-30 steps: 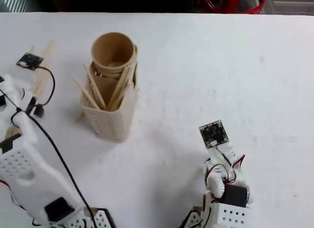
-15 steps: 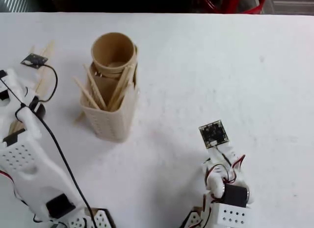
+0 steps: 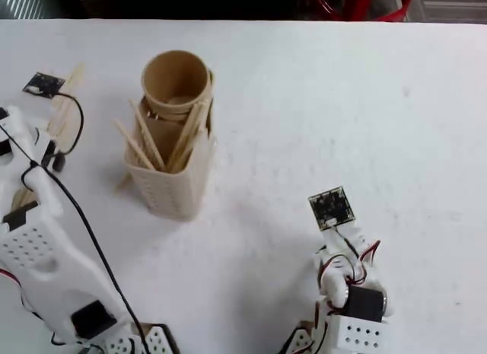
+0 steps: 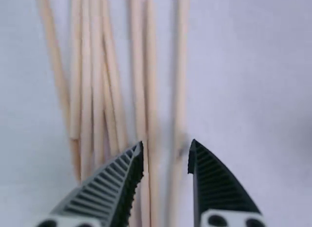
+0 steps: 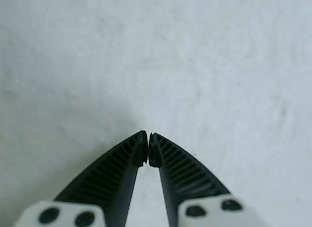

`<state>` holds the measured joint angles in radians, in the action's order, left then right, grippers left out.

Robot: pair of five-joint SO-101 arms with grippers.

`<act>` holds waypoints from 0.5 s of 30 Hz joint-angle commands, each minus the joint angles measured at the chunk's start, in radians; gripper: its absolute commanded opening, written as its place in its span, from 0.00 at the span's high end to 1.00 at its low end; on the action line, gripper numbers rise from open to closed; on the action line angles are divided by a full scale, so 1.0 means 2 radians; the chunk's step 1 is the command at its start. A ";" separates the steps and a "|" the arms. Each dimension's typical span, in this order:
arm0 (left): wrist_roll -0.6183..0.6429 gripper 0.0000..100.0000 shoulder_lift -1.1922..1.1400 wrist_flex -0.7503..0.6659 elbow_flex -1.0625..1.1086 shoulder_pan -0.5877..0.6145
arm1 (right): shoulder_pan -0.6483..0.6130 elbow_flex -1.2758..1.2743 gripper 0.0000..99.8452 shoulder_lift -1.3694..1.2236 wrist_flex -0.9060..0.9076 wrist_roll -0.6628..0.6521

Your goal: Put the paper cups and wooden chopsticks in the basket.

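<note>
Roughly parallel, chopsticks [image 4: 137, 66] lie along left pincer [image 4: 165, 146].

Bright, even light across the white table [image 3: 319, 95], faint soft shadow beside the basket [image 3: 173, 188], dark room beyond.

Loose chopsticks [image 3: 74, 78] apparently left of basket [image 3: 171, 188]

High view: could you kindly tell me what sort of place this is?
Probably a robotics lab bench: the left arm and right arm, with bare wiring, at a plain white table, plus a basket holding a cup and chopsticks.
</note>
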<state>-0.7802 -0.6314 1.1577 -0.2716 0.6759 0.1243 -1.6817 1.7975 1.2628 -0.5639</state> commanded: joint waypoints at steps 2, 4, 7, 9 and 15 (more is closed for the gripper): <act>0.003 0.83 -0.015 -0.021 -0.008 0.005 | 0.002 -0.005 0.98 0.003 -0.008 -0.002; 0.003 0.79 -0.029 -0.027 -0.008 0.005 | 0.002 -0.005 0.98 0.003 -0.008 -0.002; 0.000 0.77 -0.045 -0.025 -0.008 0.004 | 0.002 -0.005 0.98 0.003 -0.008 -0.002; -0.020 0.79 -0.055 -0.022 -0.006 0.003 | 0.002 -0.005 0.98 0.003 -0.008 -0.002; -0.060 0.83 -0.074 0.048 -0.006 -0.010 | 0.002 -0.005 0.98 0.003 -0.008 -0.002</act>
<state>-0.8554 -0.7142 1.1607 -0.2931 0.6728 0.1243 -1.6817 1.7975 1.2628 -0.5639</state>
